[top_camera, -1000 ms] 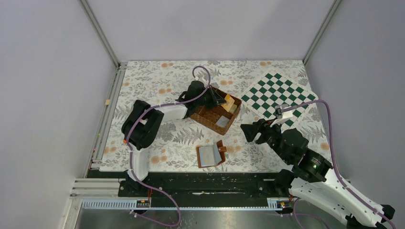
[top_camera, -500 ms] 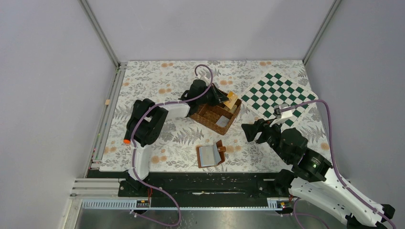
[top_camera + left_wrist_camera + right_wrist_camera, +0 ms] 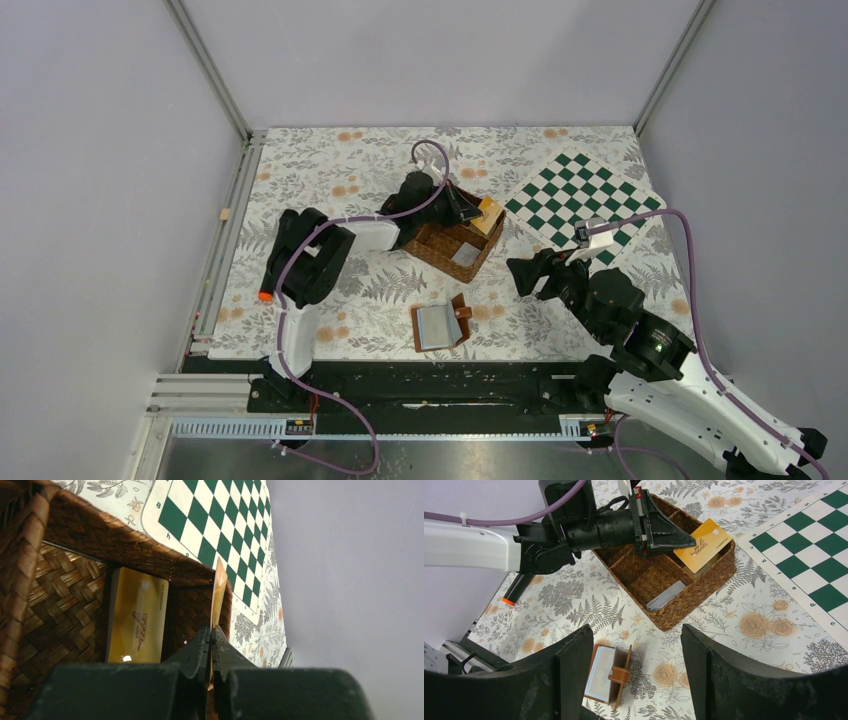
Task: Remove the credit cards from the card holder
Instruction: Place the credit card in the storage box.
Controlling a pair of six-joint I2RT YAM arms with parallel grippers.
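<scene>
Overhead rear view plus two wrist close-ups; basket (image 3: 435,258) common to all.

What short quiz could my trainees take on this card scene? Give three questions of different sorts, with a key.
1. True or false: the left gripper is shut on a yellow card over the woven basket.
2. Fill in: the right gripper is ____ and holds nothing.
3. Where is the card holder? A) shut, inside the basket; B) open, on the table; C) in the right gripper.
Key: 1 true; 2 open; 3 B.
</scene>
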